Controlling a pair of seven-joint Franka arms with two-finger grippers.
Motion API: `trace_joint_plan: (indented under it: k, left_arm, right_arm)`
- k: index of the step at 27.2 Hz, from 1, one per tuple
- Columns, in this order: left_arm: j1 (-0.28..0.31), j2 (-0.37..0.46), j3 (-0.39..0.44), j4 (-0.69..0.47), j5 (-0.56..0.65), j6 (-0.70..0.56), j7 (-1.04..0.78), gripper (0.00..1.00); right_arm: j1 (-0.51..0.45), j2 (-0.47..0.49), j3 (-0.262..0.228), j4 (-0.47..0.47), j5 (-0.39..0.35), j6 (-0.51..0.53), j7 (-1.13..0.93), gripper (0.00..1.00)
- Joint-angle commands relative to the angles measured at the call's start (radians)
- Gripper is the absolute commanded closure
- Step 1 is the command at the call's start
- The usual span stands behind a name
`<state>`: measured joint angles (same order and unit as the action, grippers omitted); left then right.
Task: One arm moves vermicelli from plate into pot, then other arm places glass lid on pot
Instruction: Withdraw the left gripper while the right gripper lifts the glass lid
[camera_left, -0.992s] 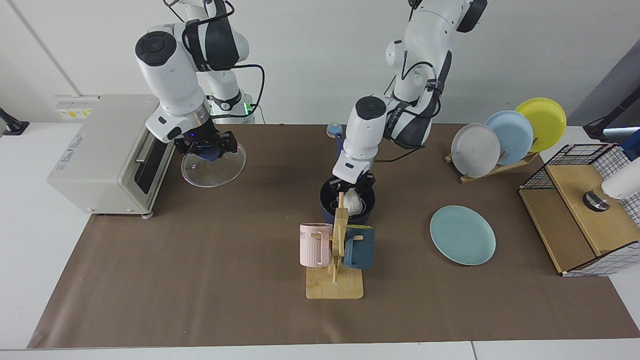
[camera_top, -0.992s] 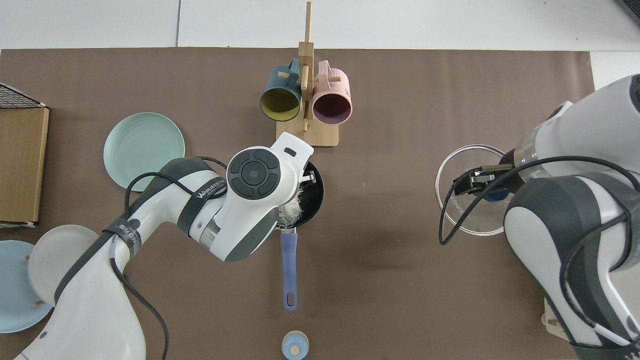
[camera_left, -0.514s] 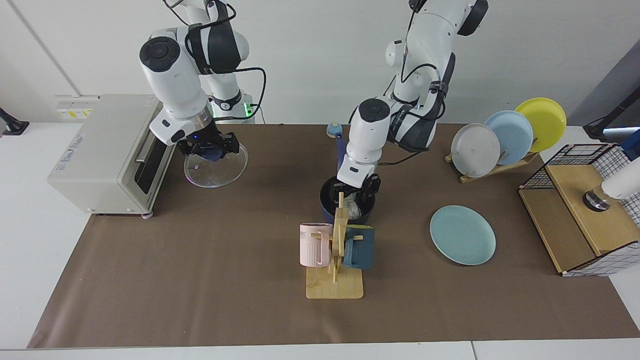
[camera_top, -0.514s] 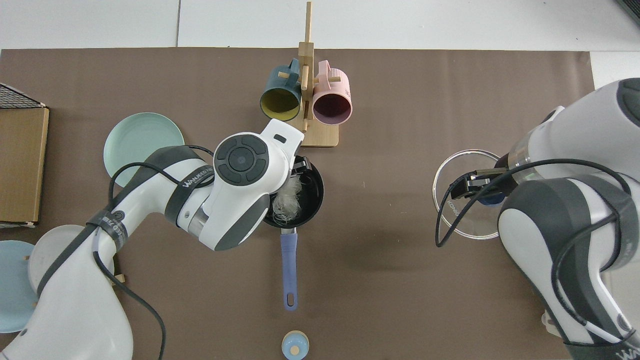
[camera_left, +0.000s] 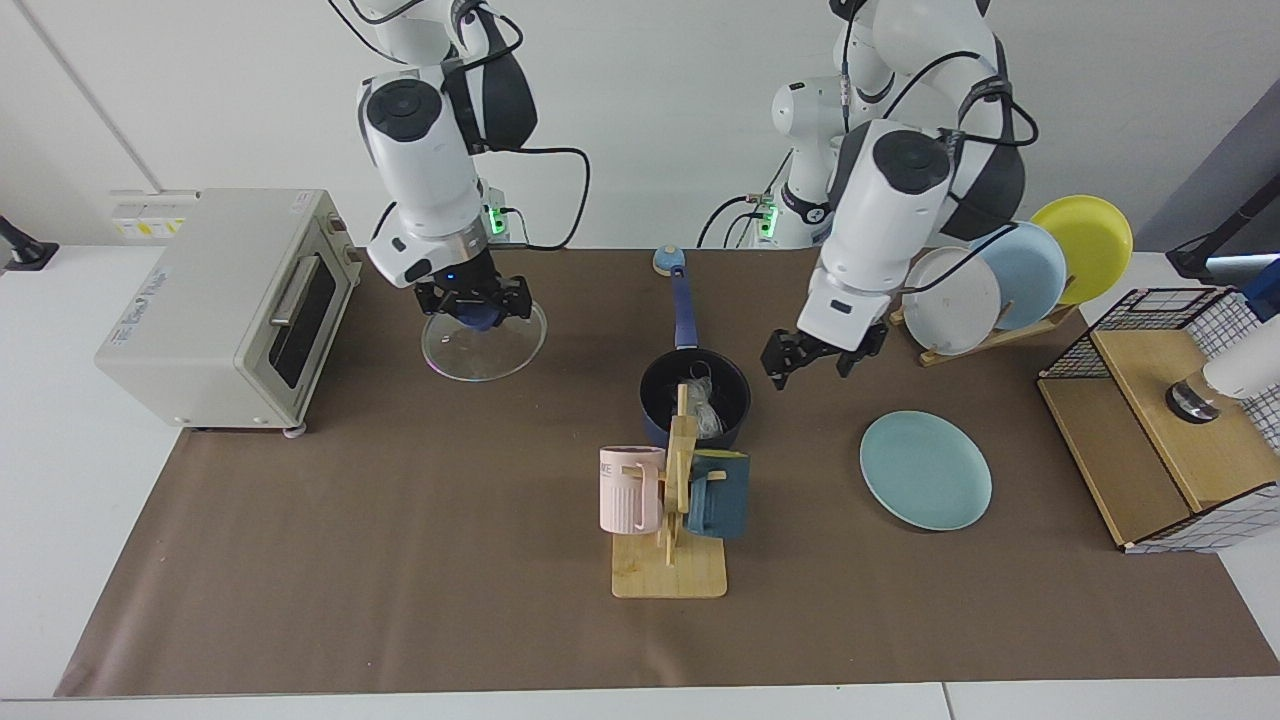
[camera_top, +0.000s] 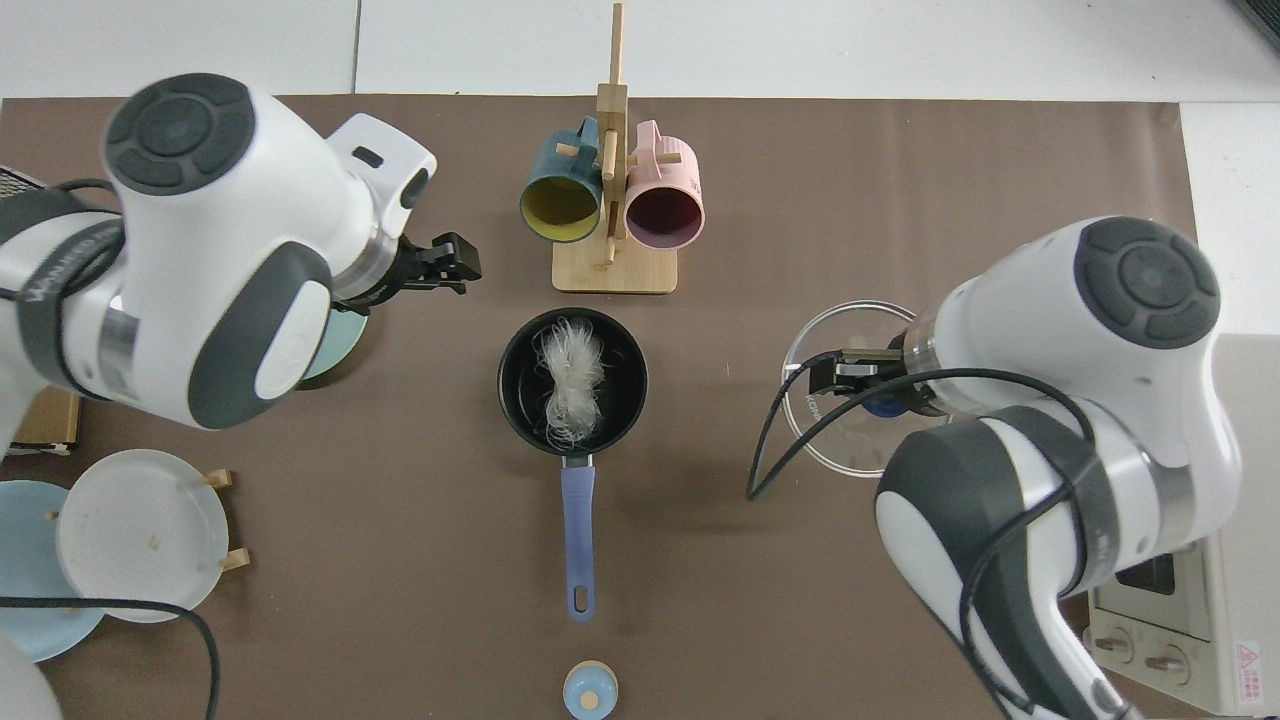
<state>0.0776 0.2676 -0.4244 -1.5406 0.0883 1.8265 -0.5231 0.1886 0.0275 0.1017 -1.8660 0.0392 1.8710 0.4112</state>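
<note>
The vermicelli (camera_top: 572, 378) lies loose inside the dark-blue pot (camera_top: 520, 400), at the middle of the mat. From across the table the mug rack partly hides the vermicelli (camera_left: 709, 398) in the pot (camera_left: 660, 385). My left gripper (camera_left: 812, 362) hangs open and empty between the pot and the pale teal plate (camera_left: 925, 470). From above, the left gripper (camera_top: 458, 266) and its arm cover most of the plate (camera_top: 338, 345). My right gripper (camera_left: 474, 310) is shut on the blue knob of the glass lid (camera_left: 490, 355), held between toaster and pot. The top view shows the right gripper (camera_top: 885, 398) over the lid (camera_top: 830, 430).
A wooden rack with a pink and a dark teal mug (camera_left: 668, 500) stands just in front of the pot. A toaster oven (camera_left: 215, 300), a plate rack (camera_left: 1000, 280) and a wire-and-wood crate (camera_left: 1160, 420) line the sides. A small pale-blue round object (camera_top: 590, 690) sits beyond the pot handle.
The left gripper let go of the vermicelli in the pot, rose and pulled back toward the plate. The right arm carried the lid away from the toaster, toward the pot.
</note>
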Motion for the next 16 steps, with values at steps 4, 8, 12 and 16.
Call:
trace_joint_plan:
  k: [4, 8, 12, 16]
  left_arm:
    - [-0.030, -0.148, 0.243, -0.015, -0.104, -0.176, 0.322, 0.00]
    - [-0.033, -0.206, 0.318, -0.045, -0.114, -0.220, 0.445, 0.00]
    - [-0.035, -0.249, 0.358, -0.082, -0.114, -0.220, 0.479, 0.00]
    - [-0.039, -0.291, 0.381, -0.143, -0.114, -0.204, 0.525, 0.00]
  right_arm:
    - [0.044, 0.049, 0.111, 0.030, 0.005, 0.094, 0.274, 1.00]
    - [0.097, 0.127, 0.116, 0.096, -0.002, 0.080, 0.395, 1.00]
    - [0.150, 0.198, 0.118, 0.169, -0.025, 0.080, 0.475, 1.00]
    - [0.207, 0.311, 0.118, 0.319, -0.061, 0.047, 0.576, 1.00]
